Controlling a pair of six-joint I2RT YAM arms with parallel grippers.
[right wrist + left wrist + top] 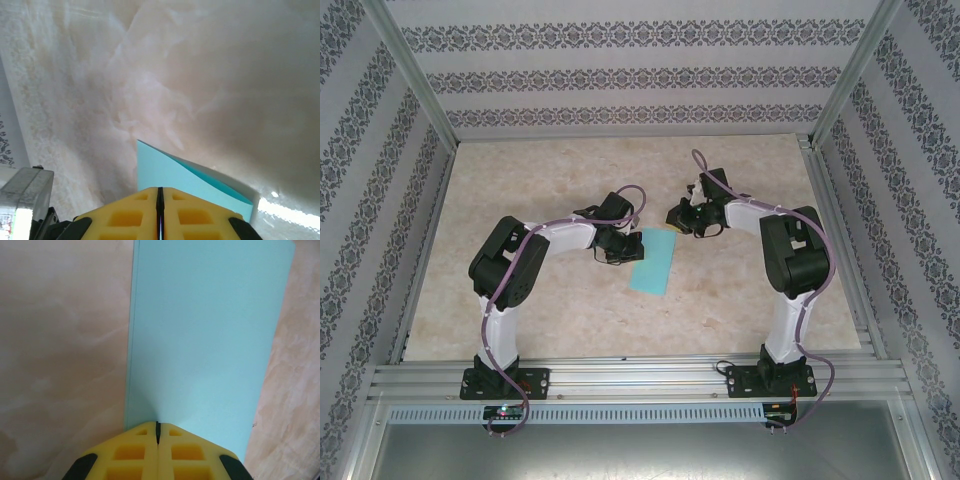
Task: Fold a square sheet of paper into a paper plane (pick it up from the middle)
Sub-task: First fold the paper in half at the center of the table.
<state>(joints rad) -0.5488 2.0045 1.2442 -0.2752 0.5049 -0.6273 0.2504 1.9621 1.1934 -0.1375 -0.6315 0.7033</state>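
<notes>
The square sheet of paper [653,262] lies on the marble-patterned table [540,170], folded into a long turquoise rectangle. My left gripper [620,250] is at its left long edge. In the left wrist view the yellow fingers are shut, and the left gripper [157,426] rests its tips on the near end of the flat paper [210,340]. My right gripper [686,222] is at the far right corner, also shut [160,189]. There the paper [165,172] spreads under the tips, its two layers gaping slightly. The paper plane is not made yet.
Aluminium rails [640,375] run along the near edge, with more rails down the right side [840,230] and left side [425,250]. Patterned walls enclose the table. A metal bracket [25,192] shows at the lower left of the right wrist view.
</notes>
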